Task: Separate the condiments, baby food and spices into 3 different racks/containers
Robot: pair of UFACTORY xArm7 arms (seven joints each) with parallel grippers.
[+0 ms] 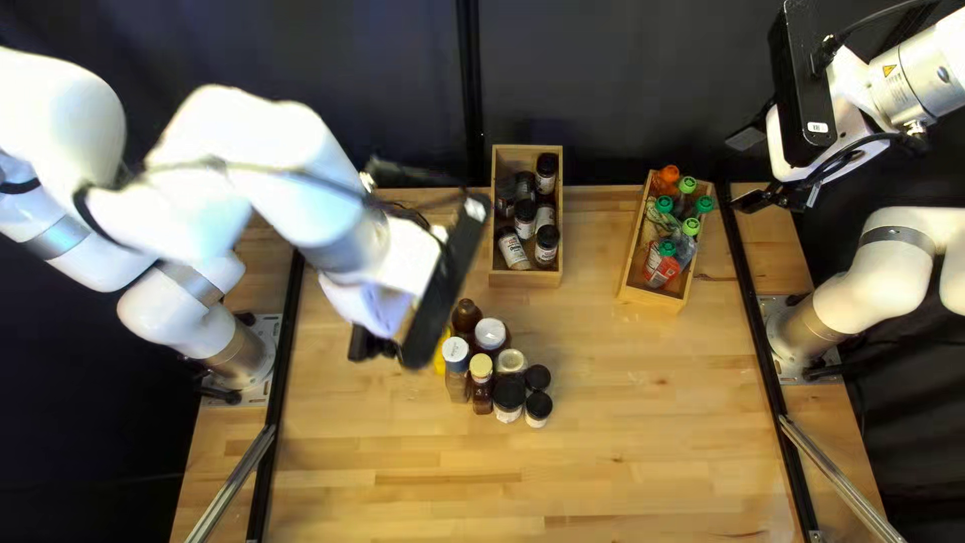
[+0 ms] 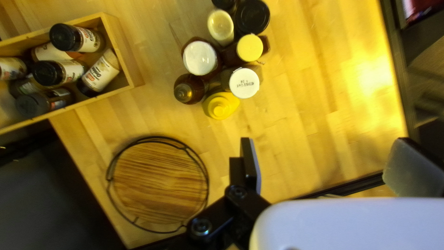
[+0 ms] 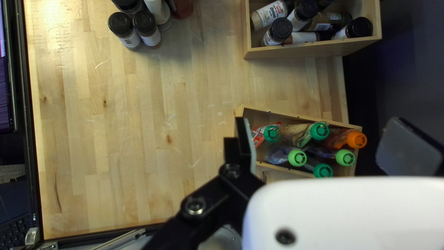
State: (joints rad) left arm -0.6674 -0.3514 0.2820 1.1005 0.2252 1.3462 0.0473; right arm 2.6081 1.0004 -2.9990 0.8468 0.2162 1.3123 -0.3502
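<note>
Condiments [image 2: 200,58] are crowding together, so I'm risking a topple if my left gripper [image 2: 325,140], its fingers standing apart, is descending off-centre; my right gripper [image 3: 318,120] is gaping too.

Glare pools on the tabletop [image 2: 360,78], and the left arm [image 1: 266,151] looks overexposed.

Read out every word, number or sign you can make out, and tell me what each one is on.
"Onion": on a spice jar in a wooden box.
Yellow warning triangle, no readable words: on the right arm.
Print on a bottle's white cap: too small and blurred to read.
Labels on the other spice jars and the food pouches: too small or blurred to read reliably.
</note>
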